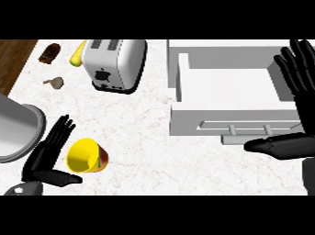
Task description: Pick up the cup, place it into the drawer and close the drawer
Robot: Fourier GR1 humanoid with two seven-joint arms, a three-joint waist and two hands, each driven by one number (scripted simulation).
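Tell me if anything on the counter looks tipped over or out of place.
The yellow cup lies on its side by the left hand, its mouth facing that hand. The drawer stands open. Nothing looks spilled.

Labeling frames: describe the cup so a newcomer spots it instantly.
Start from the toaster at the counter's far side, then come down to the near left edge. The cup lies tipped beside the open left hand. It is the only bright yellow, open-mouthed thing there.
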